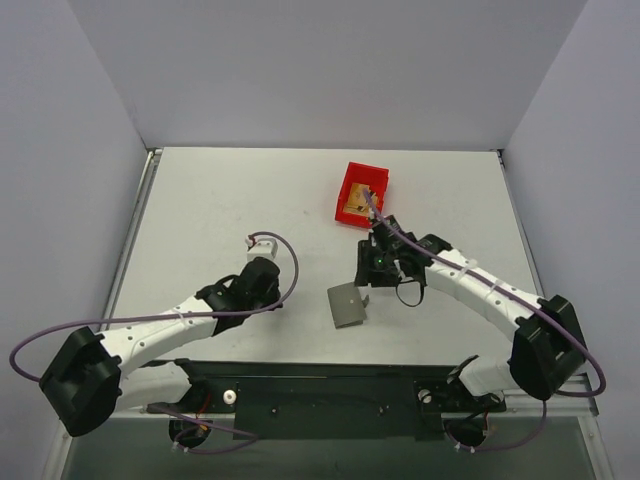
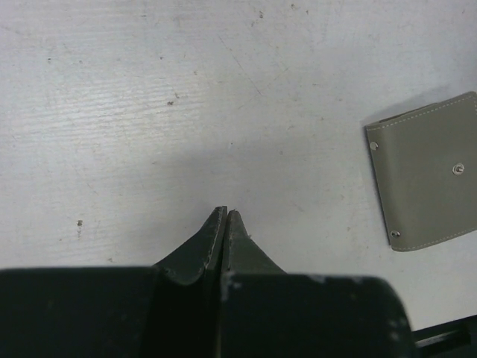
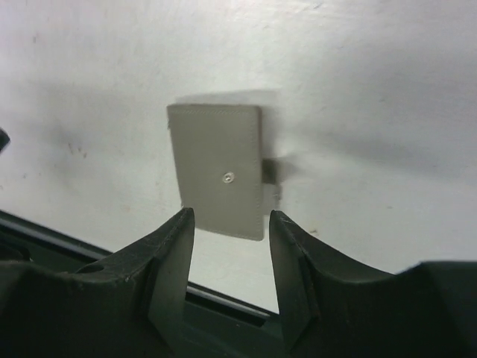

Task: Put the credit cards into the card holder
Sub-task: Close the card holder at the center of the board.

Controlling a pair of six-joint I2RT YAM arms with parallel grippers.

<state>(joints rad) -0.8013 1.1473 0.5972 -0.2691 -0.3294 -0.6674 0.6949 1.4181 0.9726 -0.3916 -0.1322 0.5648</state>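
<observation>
Pale walls (image 1: 320,70) enclose a white tabletop (image 1: 220,220). Near its front middle the card holder (image 1: 347,305) lies closed and flat, slightly skewed, with its tab jutting right. Only the overhead view shows a credit card (image 1: 352,208) in the red bin (image 1: 368,172). The right gripper (image 3: 227,218) hangs over the holder, parted and empty. The left gripper (image 2: 226,212) is pinched closed and empty.

The holder (image 1: 347,305) lies on your desk (image 1: 220,200) near the front edge, right claw (image 3: 227,216) just behind-right of it, left claw (image 2: 226,212) well to its left, and the bin (image 1: 365,172), a card (image 1: 352,207) in it, farther back.
</observation>
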